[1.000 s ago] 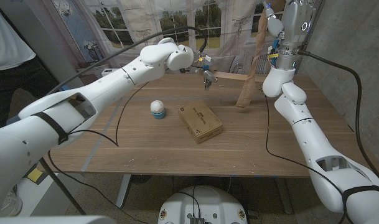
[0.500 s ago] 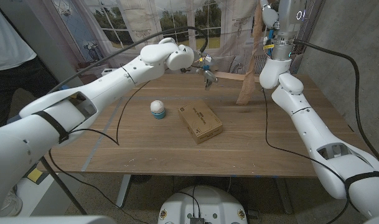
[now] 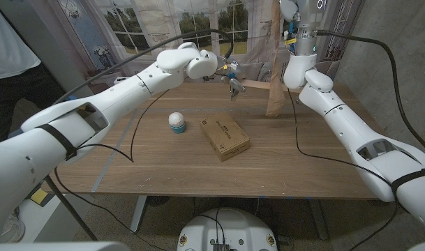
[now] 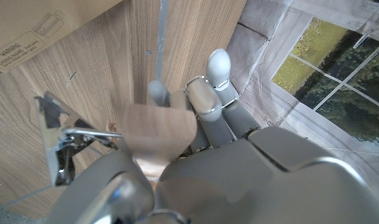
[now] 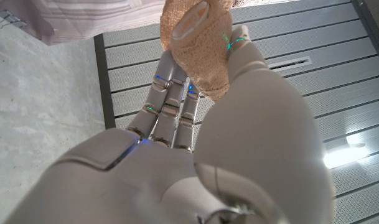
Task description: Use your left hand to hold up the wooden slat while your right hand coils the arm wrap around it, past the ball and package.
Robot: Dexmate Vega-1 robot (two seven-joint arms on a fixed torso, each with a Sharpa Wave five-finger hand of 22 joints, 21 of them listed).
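Note:
In the head view my left hand (image 3: 232, 83) holds one end of the wooden slat (image 3: 259, 86) level above the far side of the table (image 3: 317, 164). The left wrist view shows that hand (image 4: 208, 118) wrapped around the slat's end (image 4: 159, 132). My right hand (image 3: 290, 8) is raised high at the picture's top and grips the roll of the tan arm wrap (image 5: 198, 40). A strip of wrap (image 3: 273, 77) hangs from it past the slat's far end down to the table. The white ball (image 3: 176, 122) and the cardboard package (image 3: 225, 137) lie nearer, mid-table.
A person in a white shirt (image 3: 10, 35) stands at the far left. A printed window backdrop (image 3: 163, 21) hangs behind the table. Black cables (image 3: 130, 143) trail over the tabletop from both arms. A grey wall (image 3: 400, 63) is on the right.
My right hand has risen and swung left with the roll, so the hanging strip now stands more upright beside the slat's end. The left hand, slat, ball and package have not moved.

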